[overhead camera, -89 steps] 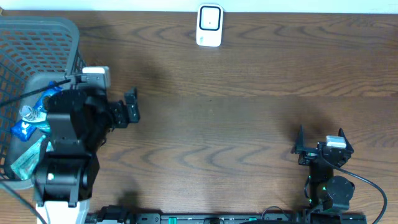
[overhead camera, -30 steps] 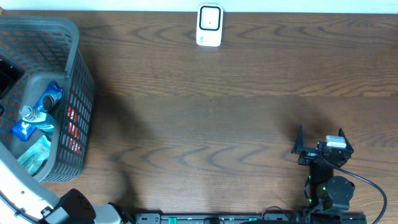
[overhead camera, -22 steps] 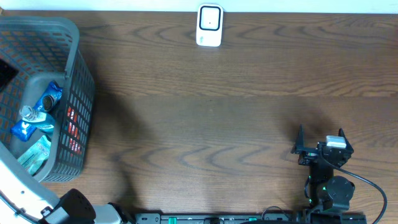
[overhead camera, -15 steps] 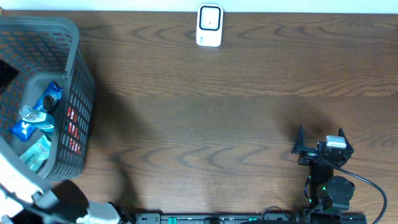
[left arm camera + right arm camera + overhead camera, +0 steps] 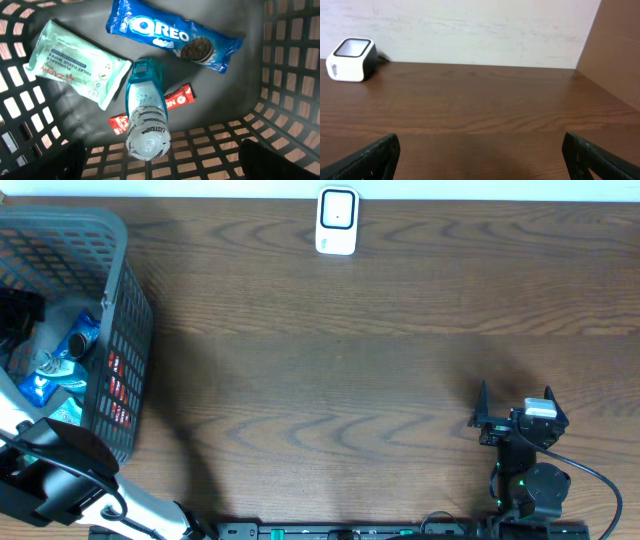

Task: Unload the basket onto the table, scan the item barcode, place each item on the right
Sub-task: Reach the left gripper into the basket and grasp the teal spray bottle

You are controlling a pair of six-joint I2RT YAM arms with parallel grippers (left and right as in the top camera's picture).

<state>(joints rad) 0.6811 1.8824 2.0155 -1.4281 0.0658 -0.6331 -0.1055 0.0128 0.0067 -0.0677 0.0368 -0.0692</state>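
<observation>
Across the middle of the overhead view the table (image 5: 350, 380) lies open to you; only the scanner (image 5: 337, 222) at top centre and the right gripper (image 5: 515, 402) at lower right break it. At far left the mesh walls of the basket (image 5: 120, 330) hem you in. Inside, a bottle (image 5: 146, 125) lies across a red bar (image 5: 182, 98), wipes (image 5: 75, 62) just left, a cookie pack (image 5: 170, 35) above; bare floor shows at right

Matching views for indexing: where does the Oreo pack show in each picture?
Overhead: Oreo pack at far left, inside the basket.
Left wrist: Oreo pack at upper centre, lying on the basket floor.
Right wrist: not in it.
Shared landmark: the basket's dark mesh wall, in the overhead and left wrist views.
</observation>
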